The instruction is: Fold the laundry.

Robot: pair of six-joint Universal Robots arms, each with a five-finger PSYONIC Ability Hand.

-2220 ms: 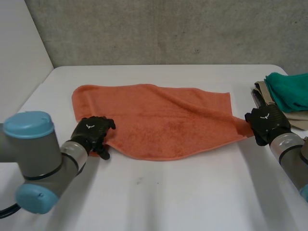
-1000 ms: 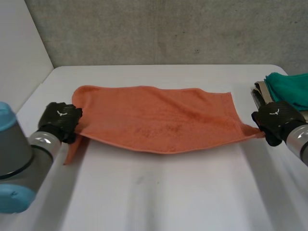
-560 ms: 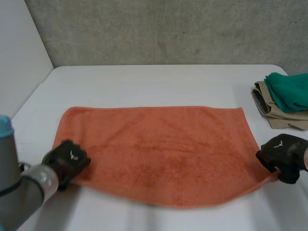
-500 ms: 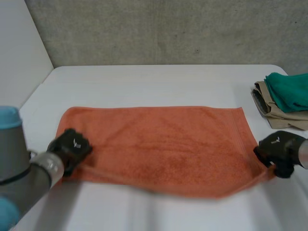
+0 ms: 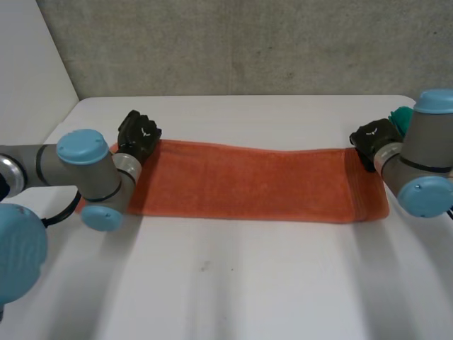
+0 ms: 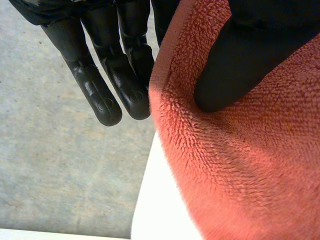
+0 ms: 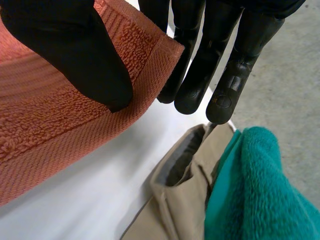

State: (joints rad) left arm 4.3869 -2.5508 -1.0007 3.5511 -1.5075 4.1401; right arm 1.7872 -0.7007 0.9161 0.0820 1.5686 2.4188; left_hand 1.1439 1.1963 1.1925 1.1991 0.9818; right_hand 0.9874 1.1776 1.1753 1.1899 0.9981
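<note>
**A:** Where does the orange terry towel (image 5: pixel 248 180) lie?

**B:** Flat on the white tabletop (image 5: pixel 241 283), doubled over into a long, narrow band that runs from side to side. One layer lies on the other, and both hands are at its far long edge.

**A:** What is the left hand (image 5: pixel 139 134) doing?

**B:** It sits at the band's far corner on the left. In the left wrist view its thumb presses down on the top of the pile. At least one straight finger runs behind the cloth's edge, so the edge is pinched between them. The other fingers stick out straight past the edge, with the grey concrete wall (image 5: pixel 248 42) behind them.

**A:** And the right hand (image 5: pixel 371 138)?

**B:** It is at the far corner on the right, pinching in the same way. The thumb is on top of the ribbed hem, and the fingers are straight, beneath and beyond the corner.

**A:** Anything else nearby?

**B:** Just past the right hand's fingertips lies a beige folded cloth (image 7: pixel 185 200) with a teal terry cloth (image 7: pixel 255 190) on it. They are near the towel's corner but apart from it.
</note>
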